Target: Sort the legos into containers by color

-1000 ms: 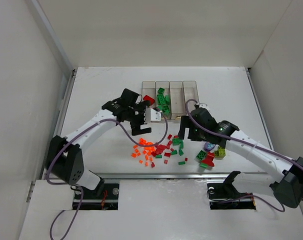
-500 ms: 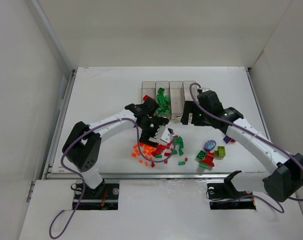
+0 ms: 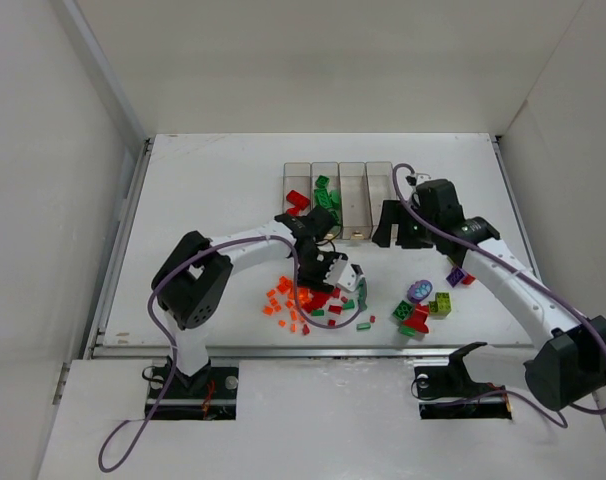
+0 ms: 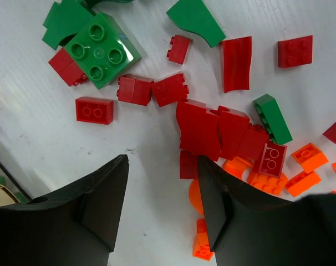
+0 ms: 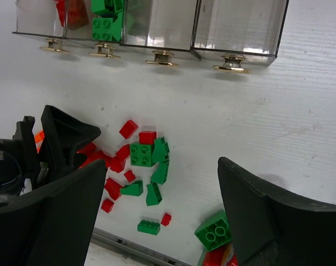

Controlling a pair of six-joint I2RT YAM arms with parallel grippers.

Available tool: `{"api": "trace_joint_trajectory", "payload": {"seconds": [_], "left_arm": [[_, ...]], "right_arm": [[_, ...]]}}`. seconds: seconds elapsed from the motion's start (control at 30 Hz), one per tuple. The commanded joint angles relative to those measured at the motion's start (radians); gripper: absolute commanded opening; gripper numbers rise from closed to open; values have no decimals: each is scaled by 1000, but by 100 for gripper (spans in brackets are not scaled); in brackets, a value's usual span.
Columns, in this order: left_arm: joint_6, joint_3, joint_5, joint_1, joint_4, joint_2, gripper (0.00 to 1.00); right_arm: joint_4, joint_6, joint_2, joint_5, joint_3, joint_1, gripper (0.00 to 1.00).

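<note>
**Left arm down at the pile, right arm back by the containers [image 3: 378,185]**

Over the last second the left gripper [image 4: 162,165] has swung away from the containers' front-left corner to the loose legos [image 3: 323,298] lying in front of them. Its jaws have narrowed from wide to roughly half apart. The right gripper [image 5: 162,166] has pulled back from that pile to just in front of the containers' right end.

The left jaws hold nothing, and bare table [image 4: 157,138] shows in the gap. The red cluster [image 4: 212,130] lies just past the fingertip on the orange side, not between the fingers, and its curved pieces run lengthwise toward the wrist. I judge a small sideways shift toward it is needed before closing. The orange bricks [image 4: 279,180] touching it could get pinched too. The containers' leftmost bin already holds red and the next one green.

The right jaws stand wide and empty. The left arm is clearly the nearer one to the red cluster. A mixed group [image 3: 423,305] of green, lime-yellow and purple sits off the containers' front-right.
</note>
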Motion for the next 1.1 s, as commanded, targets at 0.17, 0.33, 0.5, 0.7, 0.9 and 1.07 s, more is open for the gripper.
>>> {"api": "trace_joint_trajectory", "payload": {"seconds": [0.17,0.33,0.5,0.7,0.9,1.07], "left_arm": [[1,37,29,-14,-60,16,49],[24,37,29,-14,-89,16,49],[47,28,20,-24,-118,5,54],[47,28,11,-24,-118,16,54],[47,37,-20,-24,-118,57,48],[47,46,-29,-24,-98,66,39]], "right_arm": [[55,-89,-31,-58,-13,-50,86],[46,-111,-21,-67,-13,-70,86],[46,-131,-21,-77,-22,-70,86],[46,-131,-21,-77,-31,-70,86],[37,-131,-31,-77,-31,-70,86],[37,-131,-21,-77,-31,-70,86]]}}
